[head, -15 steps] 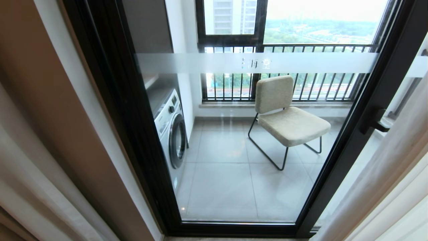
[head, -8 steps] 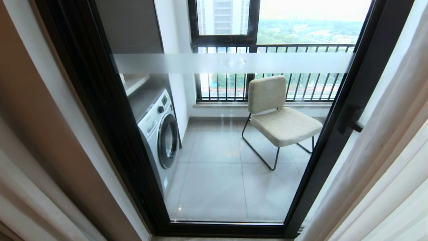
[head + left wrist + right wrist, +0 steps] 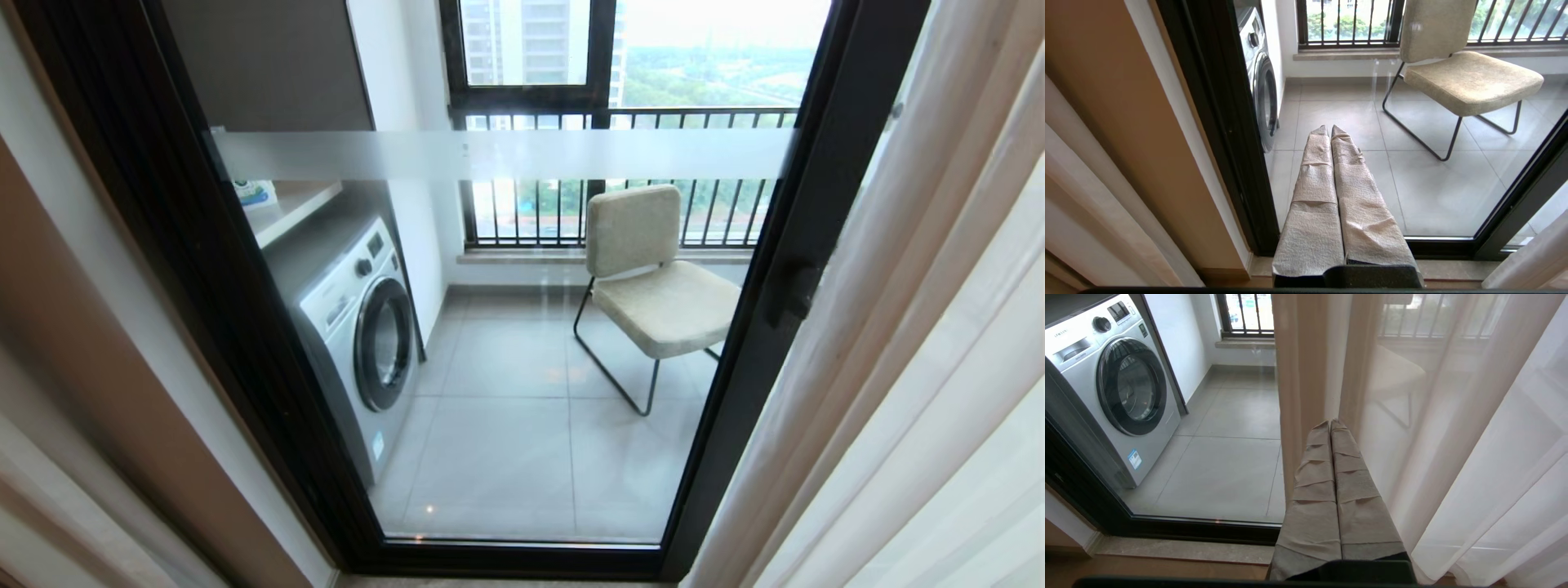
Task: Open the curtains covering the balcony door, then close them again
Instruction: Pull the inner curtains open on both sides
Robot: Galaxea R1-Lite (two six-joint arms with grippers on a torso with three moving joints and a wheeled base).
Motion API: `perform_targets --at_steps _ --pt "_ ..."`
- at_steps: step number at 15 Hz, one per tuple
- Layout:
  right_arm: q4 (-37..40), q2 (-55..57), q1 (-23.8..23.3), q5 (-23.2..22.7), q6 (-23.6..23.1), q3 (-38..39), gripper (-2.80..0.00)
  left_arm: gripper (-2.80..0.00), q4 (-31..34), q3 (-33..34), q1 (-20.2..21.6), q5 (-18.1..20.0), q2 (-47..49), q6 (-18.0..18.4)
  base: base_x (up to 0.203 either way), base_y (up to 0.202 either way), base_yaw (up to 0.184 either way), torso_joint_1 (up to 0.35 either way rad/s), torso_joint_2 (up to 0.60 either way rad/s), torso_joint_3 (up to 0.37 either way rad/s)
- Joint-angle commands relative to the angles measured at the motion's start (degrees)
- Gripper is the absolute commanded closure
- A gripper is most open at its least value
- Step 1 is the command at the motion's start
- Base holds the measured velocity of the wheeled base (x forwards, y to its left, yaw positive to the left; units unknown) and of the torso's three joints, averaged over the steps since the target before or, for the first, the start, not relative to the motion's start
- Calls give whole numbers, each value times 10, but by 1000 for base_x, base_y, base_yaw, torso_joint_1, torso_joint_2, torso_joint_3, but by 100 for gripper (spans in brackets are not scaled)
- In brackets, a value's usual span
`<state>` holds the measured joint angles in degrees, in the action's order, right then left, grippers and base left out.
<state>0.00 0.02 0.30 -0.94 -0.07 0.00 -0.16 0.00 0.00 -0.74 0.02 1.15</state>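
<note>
The balcony door (image 3: 735,367), glass in a thick black frame with a frosted band and a black handle (image 3: 796,290), stands uncovered in the middle of the head view. The curtains hang drawn to both sides: white sheers (image 3: 922,392) on the right, cream folds (image 3: 49,506) at the far left. Neither arm shows in the head view. My left gripper (image 3: 1329,128) is shut and empty, pointing at the glass beside the left door frame (image 3: 1229,143). My right gripper (image 3: 1330,422) is shut and empty, its tips close to a beige fold (image 3: 1294,396) and the sheer (image 3: 1474,437); contact cannot be told.
Behind the glass stand a washing machine (image 3: 359,327) on the left and a beige chair (image 3: 653,286) on grey tiles, with railed windows (image 3: 620,212) beyond. A tan wall edge (image 3: 82,343) borders the door on the left. A stone sill (image 3: 1180,549) runs along the door's foot.
The whole head picture has slid leftward, so the camera has moved to the right. More of the right sheer and of the washing machine shows now. The curtains themselves hang as before.
</note>
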Motion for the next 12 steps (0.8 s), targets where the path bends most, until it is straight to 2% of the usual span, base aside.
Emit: perform_targets --at_steps 1,7,12 --pt "0 0 0 0 -1 0 0 0 0 0 0 0 0 0 0 -189 1 3 2 2" --pt "0 0 0 0 -1 0 0 0 -1 0 0 0 0 -1 0 -163 5 3 3 1" --pt "0 0 0 0 -1 0 0 0 -1 0 1 0 0 -1 0 0 0 0 0 0"
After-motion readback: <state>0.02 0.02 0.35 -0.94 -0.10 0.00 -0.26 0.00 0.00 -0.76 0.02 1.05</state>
